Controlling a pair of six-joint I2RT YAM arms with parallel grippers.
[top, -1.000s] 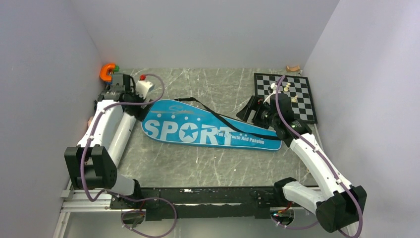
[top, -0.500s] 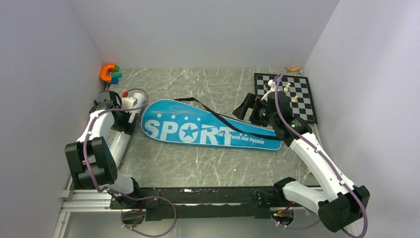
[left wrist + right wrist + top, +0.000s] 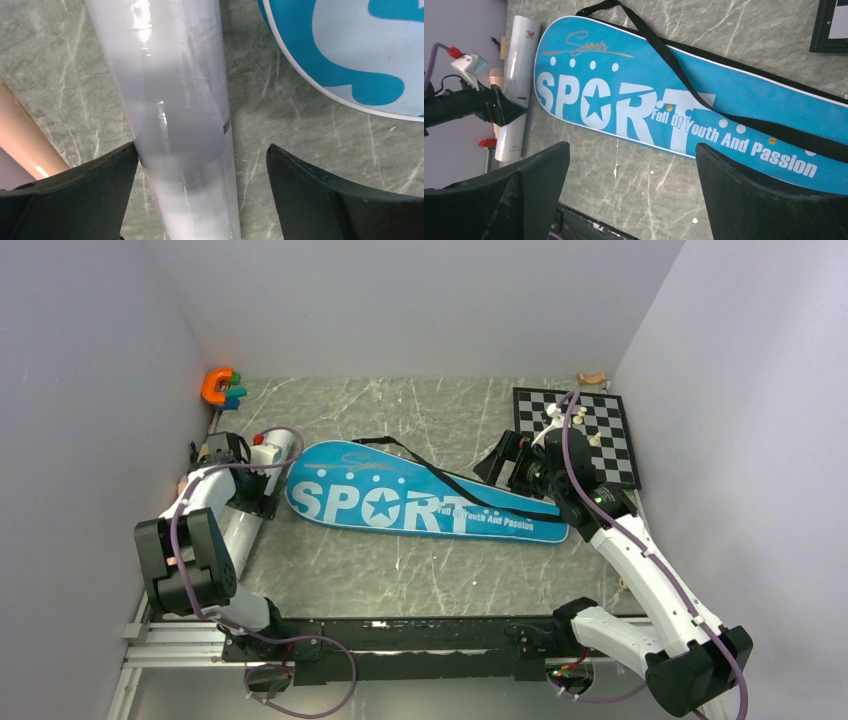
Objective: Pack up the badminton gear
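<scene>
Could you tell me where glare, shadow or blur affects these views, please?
Left wrist: glare streaks on the white tube, with a grey shadow band across it. Right wrist: the blue bag reads sharp; the dark fingers lack detail. Top external: even light, no strong glare.

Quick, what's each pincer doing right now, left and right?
Left pincer: open, straddling the long white tube, not clamped on it.
Right pincer: open, empty, above the blue "SPORT" racket-shaped bag.
</scene>
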